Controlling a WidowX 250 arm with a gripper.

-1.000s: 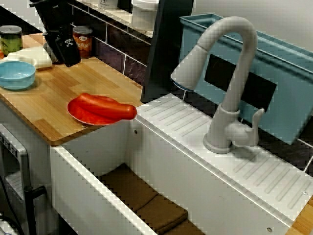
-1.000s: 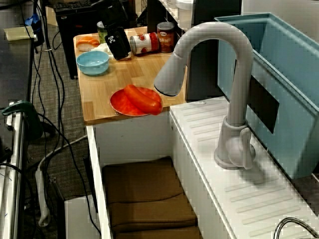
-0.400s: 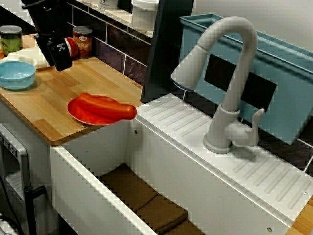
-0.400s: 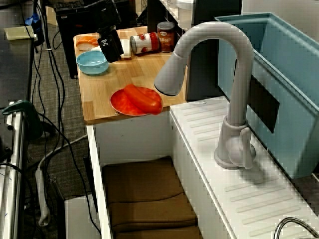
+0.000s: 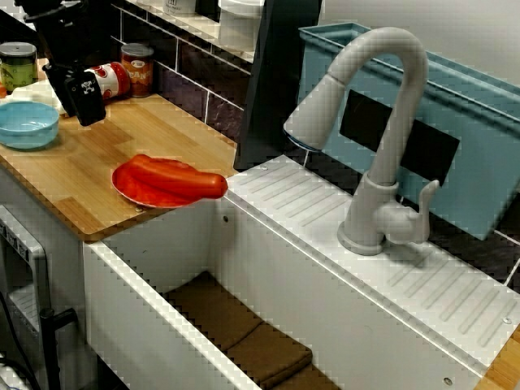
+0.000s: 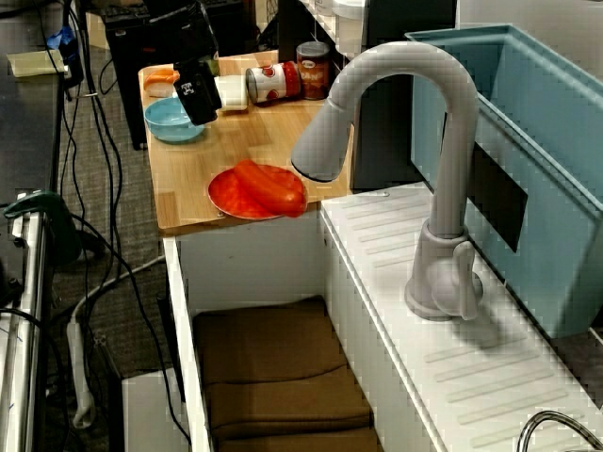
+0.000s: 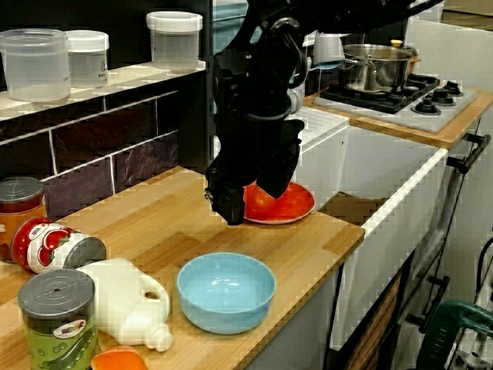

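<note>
While your claw (image 7: 229, 206) hangs low over the wooden tabletop (image 7: 154, 225), the blue bowl (image 7: 226, 291) sits upright near it toward the front edge, and a red can (image 7: 54, 245) lies by the tiled wall (image 7: 100, 146) (on its side). From these views you cannot tell whether the claw's jaws are apart or together. Behind it lies a red plate (image 7: 303, 206).

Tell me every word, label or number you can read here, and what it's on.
No text reads clearly.
Tipped red-and-white can: label print too blurred.
Upright red can: label too small.
Green-labelled can: label words blurred.
End effector: white mark on its side, not legible.
</note>
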